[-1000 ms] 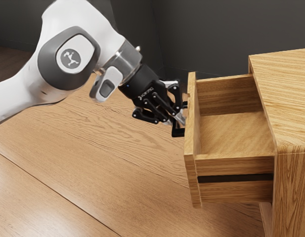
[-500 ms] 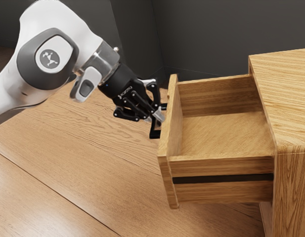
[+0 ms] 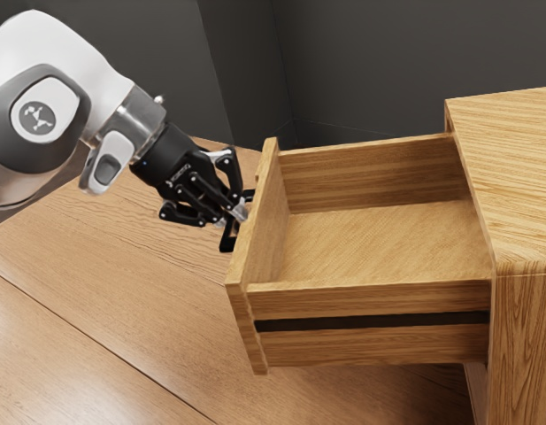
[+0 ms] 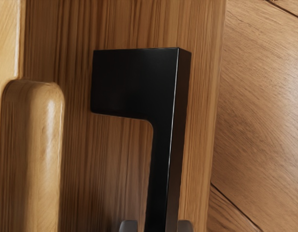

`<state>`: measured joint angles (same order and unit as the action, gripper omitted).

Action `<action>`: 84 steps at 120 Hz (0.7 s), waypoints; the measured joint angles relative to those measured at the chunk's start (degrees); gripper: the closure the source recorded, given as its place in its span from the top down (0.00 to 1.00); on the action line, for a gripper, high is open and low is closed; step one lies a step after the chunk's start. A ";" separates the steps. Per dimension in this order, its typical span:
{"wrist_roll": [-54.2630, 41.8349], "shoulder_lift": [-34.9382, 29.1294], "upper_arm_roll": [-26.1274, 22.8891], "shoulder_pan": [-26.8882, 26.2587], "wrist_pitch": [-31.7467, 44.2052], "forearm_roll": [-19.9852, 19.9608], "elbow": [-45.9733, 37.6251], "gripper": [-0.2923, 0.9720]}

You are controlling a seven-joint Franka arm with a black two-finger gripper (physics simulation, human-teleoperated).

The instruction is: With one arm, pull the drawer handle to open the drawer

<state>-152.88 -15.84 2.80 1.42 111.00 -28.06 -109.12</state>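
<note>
- Out from the one cabinet on the exterior view's right, the one drawer stands pulled far open.
- One black handle sits on its front panel, clamped by the hand, whose two fingers are narrow around the bar.
- Bare wooden surface spreads beyond the drawer's front edge, toward the exterior view's left.
</note>
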 joint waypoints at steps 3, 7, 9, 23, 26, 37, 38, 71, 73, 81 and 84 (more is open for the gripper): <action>-0.02 -0.05 0.12 -0.09 0.00 0.01 -0.08 0.17; -0.03 -0.09 0.22 -0.18 -0.02 0.04 -0.15 0.18; -0.03 -0.10 0.25 -0.20 -0.04 0.06 -0.17 0.18; 0.07 -0.99 1.17 -0.38 -0.51 0.42 -0.10 0.21; 0.10 -1.41 1.47 -0.37 -0.72 0.51 -0.03 0.23; 0.21 -3.43 2.47 -0.31 -1.66 0.86 0.46 0.28; 0.22 -3.66 2.53 -0.30 -1.76 0.89 0.57 0.28; 9.28 9.13 -0.25 -0.25 -13.97 14.96 30.74 0.44; 10.42 11.08 -0.48 -0.28 -15.50 16.20 33.38 0.46; 15.62 16.38 -0.89 -0.92 -21.23 20.02 39.54 0.54; 17.78 17.21 -0.99 -1.25 -23.06 21.69 40.50 0.56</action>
<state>-135.10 1.37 1.81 0.17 87.95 -6.37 -68.62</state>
